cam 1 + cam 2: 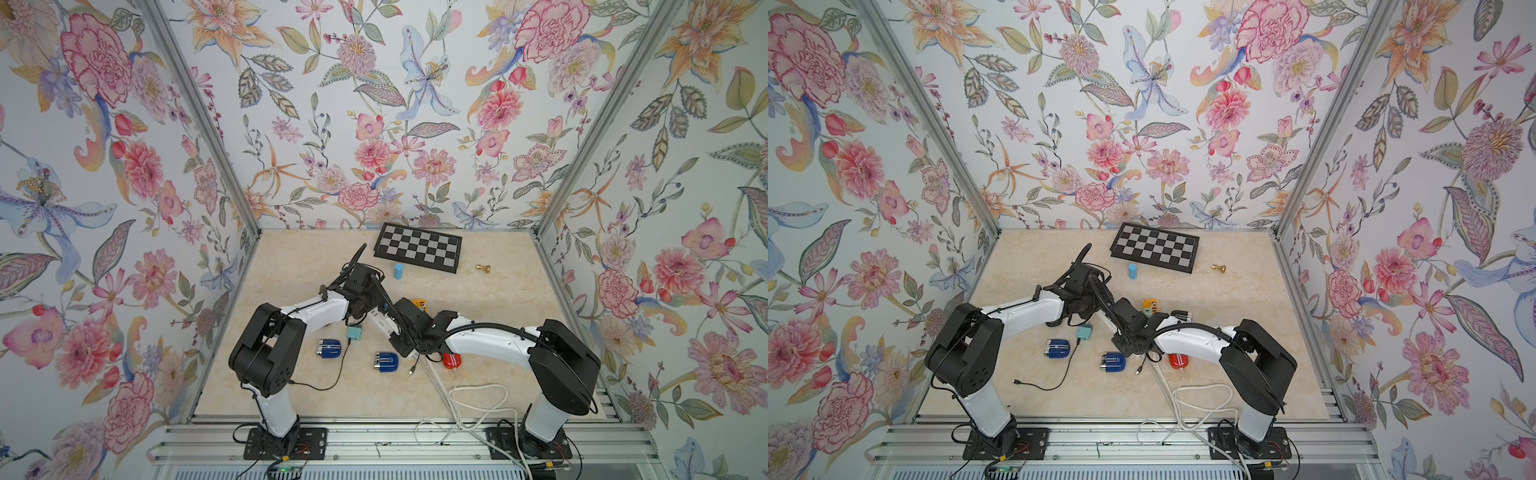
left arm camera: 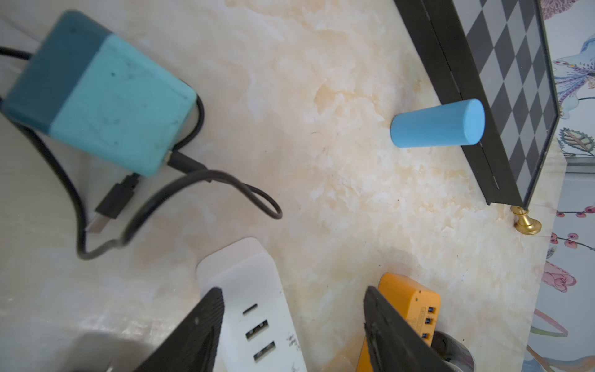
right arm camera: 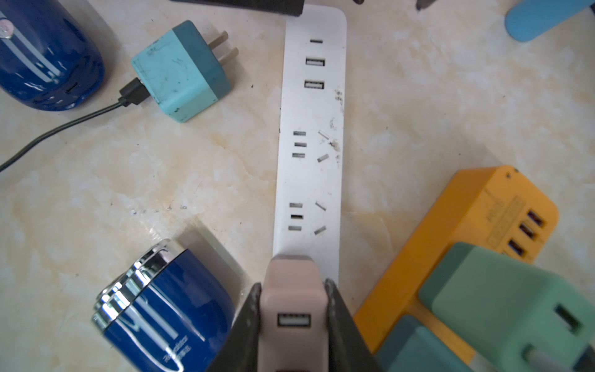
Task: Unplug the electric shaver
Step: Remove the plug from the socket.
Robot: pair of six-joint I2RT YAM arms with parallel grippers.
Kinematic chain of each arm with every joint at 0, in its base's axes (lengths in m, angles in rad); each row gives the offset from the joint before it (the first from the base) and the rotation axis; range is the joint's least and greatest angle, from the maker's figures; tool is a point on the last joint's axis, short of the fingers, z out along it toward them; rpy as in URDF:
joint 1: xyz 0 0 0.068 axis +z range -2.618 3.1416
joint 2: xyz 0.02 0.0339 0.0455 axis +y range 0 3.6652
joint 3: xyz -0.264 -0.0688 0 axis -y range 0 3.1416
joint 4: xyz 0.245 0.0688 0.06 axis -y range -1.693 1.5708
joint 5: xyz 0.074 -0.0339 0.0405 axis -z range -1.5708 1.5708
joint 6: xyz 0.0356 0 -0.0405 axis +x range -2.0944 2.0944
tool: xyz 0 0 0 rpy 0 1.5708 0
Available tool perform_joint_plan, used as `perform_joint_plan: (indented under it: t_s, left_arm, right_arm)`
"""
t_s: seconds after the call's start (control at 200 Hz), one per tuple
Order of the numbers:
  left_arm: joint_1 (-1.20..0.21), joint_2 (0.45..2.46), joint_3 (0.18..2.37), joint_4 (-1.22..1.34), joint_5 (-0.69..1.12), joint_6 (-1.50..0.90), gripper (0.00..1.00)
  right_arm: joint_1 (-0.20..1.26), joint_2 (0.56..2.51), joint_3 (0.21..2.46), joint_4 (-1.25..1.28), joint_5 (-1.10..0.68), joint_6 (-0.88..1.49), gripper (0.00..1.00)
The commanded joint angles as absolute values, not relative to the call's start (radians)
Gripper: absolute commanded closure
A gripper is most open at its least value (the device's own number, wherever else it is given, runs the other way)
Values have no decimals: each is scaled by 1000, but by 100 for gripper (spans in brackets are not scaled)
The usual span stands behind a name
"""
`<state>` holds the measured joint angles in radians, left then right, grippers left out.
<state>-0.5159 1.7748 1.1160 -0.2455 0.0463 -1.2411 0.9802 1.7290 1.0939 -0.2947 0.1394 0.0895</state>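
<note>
**Right fingers on the pink plug, left fingers wide**

My left fingers [image 2: 291, 290] stand wide apart and hold nothing. They are at the USB end of the white strip [image 3: 310, 106]. My right fingers [image 3: 293, 285] are closed on the pink plug [image 3: 291, 273], pressing both of its sides where it sits in the strip. The teal plug [image 3: 182, 74] lies on the table [image 3: 418, 96] just beside the strip, its 2 prongs bare. A black cable [image 3: 64, 125] is in its port, and the cable's other end lies loose on the table. 2 blue shavers lie on the table. The left shaver [image 1: 329, 348] is near the teal plug, and the right shaver [image 1: 386, 361] is just beside my right fingers.
</note>
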Motion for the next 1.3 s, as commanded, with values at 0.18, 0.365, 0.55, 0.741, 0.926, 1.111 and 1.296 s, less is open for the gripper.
perform_joint_plan:
  t_s: [0.18, 0.365, 0.55, 0.741, 0.926, 1.111, 1.296]
  left_arm:
    - [-509, 1897, 1271, -488, 60, -1348, 28]
    - [-514, 1951, 1310, -538, 70, -1369, 29]
    - [-519, 1942, 1285, -533, 92, -1405, 30]
    - [-531, 1879, 1300, -596, 36, -1440, 30]
    - [-537, 1895, 1324, -618, 38, -1437, 30]
    - [-540, 1958, 1358, -622, 35, -1413, 30]
    - [-536, 1991, 1354, -612, 49, -1404, 37]
  right_arm:
    - [974, 1755, 1071, -203, 159, 57, 84]
    - [977, 1762, 1075, -190, 152, 48, 84]
    - [977, 1764, 1074, -186, 144, 43, 84]
    - [976, 1767, 1064, -182, 138, 38, 84]
    - [976, 1771, 1063, -173, 123, 38, 84]
    - [978, 1764, 1058, -170, 124, 36, 84]
    - [982, 1762, 1057, -170, 135, 34, 85]
